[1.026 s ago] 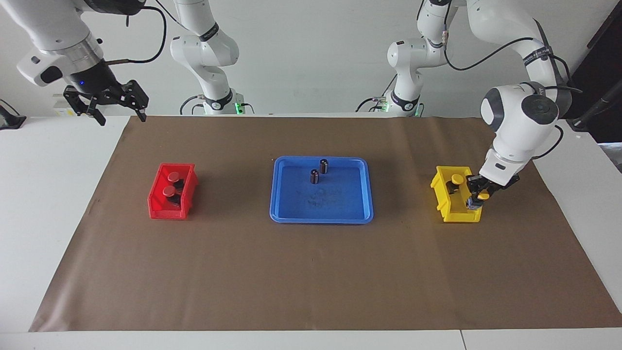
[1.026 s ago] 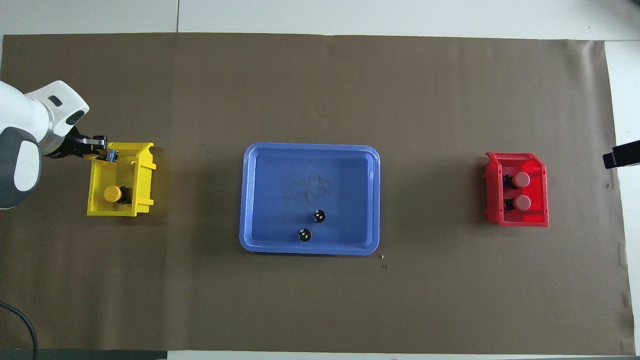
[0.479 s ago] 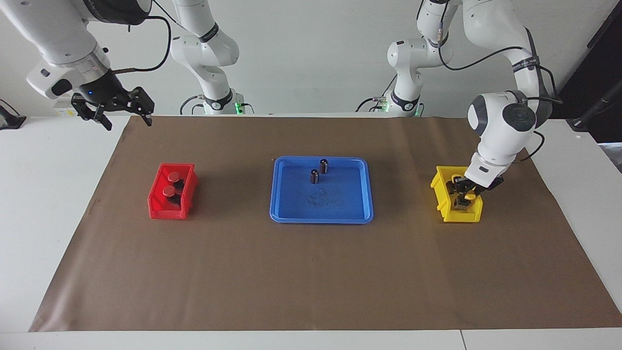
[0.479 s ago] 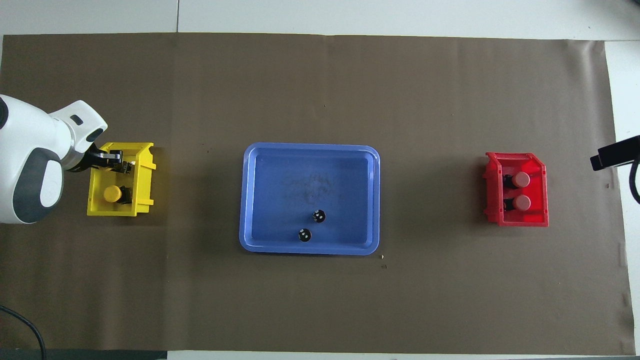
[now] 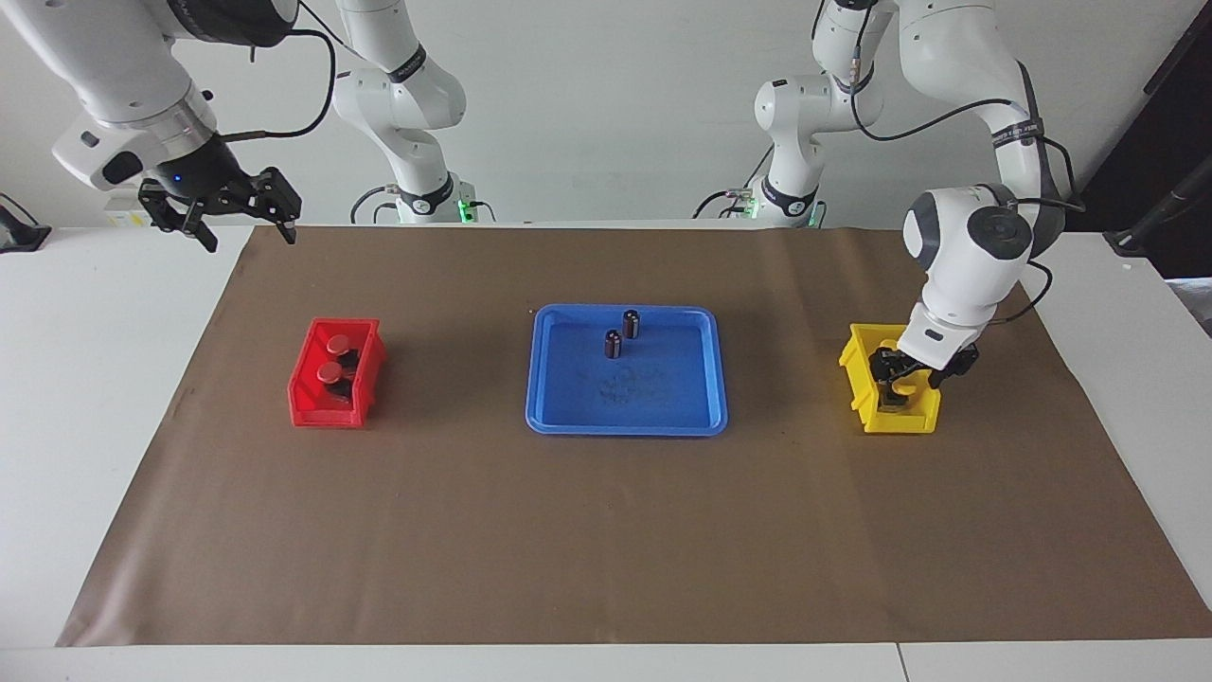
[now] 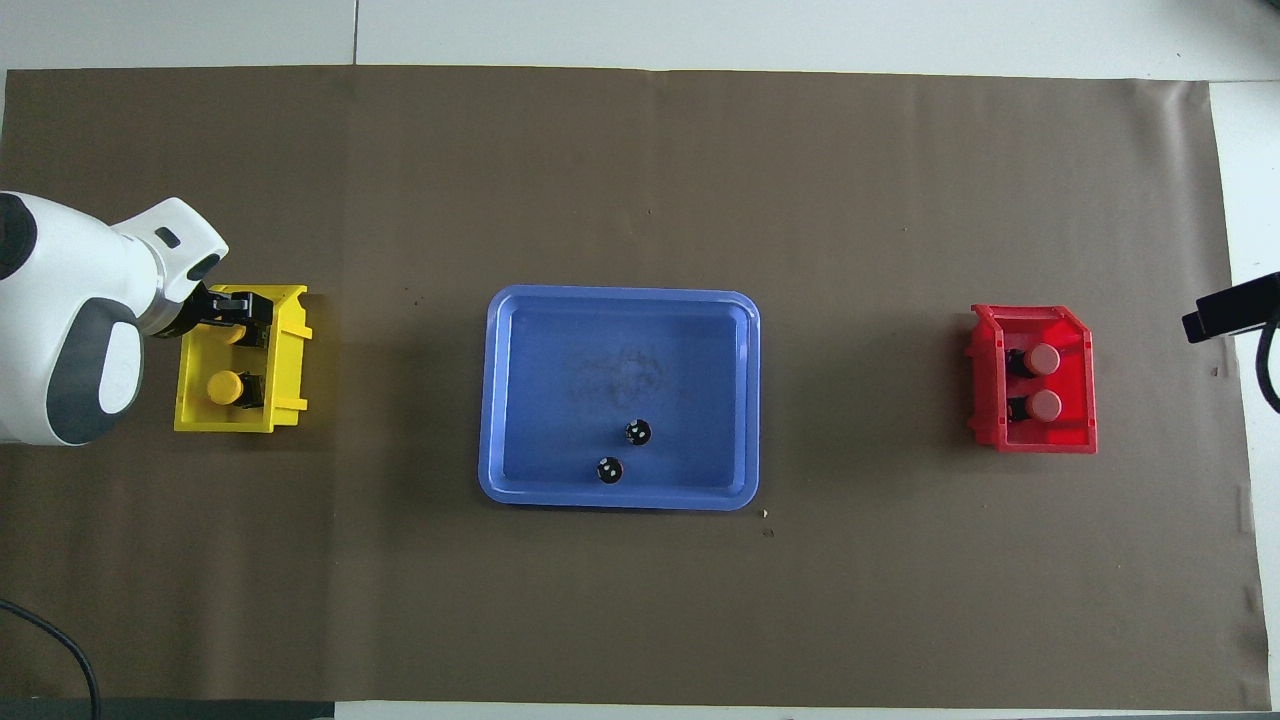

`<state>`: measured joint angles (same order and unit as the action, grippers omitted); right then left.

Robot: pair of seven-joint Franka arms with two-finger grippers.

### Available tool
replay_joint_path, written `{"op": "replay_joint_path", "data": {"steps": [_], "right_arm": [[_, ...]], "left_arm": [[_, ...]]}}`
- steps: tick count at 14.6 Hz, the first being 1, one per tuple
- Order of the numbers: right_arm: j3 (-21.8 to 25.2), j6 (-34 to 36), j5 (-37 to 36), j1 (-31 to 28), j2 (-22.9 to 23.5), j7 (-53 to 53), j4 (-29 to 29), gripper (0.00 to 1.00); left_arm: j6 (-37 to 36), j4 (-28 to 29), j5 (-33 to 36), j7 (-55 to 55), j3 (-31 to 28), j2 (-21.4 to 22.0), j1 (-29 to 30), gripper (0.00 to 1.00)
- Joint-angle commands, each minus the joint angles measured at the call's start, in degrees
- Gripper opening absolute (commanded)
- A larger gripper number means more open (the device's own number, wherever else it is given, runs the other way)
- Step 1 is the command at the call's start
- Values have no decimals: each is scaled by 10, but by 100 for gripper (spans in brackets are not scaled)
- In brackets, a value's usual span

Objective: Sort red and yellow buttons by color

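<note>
Red bin (image 5: 337,375): toward the right arm's end of the brown paper mat (image 5: 625,530); two red buttons (image 5: 333,361) lie inside, side by side.
Right gripper (image 5: 244,225): raised over the table edge near its base, fingers spread wide, holding nothing; this arm waits.
Blue tray (image 5: 626,423): mid-table; two dark cylinders (image 5: 621,334) stand upright in the part nearer the robots (not buttons).
Yellow bin (image 5: 888,419): toward the left arm's end; both yellow buttons (image 6: 232,372) inside.
Left gripper (image 5: 900,377): lowered into the yellow bin around one yellow button; the fingers are opening, letting it go.
</note>
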<state>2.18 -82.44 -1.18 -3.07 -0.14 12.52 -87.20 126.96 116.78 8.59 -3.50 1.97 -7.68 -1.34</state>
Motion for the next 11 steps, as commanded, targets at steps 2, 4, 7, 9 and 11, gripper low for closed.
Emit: {"op": "replay_joint_path", "data": {"steps": [2,4,7,9,11], "right_arm": [[-2,11,-8,0,1,-5,8,100],[-2,12,-8,1,1,-5,8,100],[-2,11,-8,1,0,-4,8,100],[-2,9,-8,1,1,-4,8,100],[-2,10,-9,1,1,-4,8,100]], "left_arm": [[-194,-171,11,26,-2,-8,-28,100],[-253,-213,-30,64,-2,3,-27,100],[-308,-241,-149,63,-12,42,-14,100],[-370,-282,-147,67,-10,59,-10,100],[-418,-326,-138,67,-10,57,-9,100]]}}
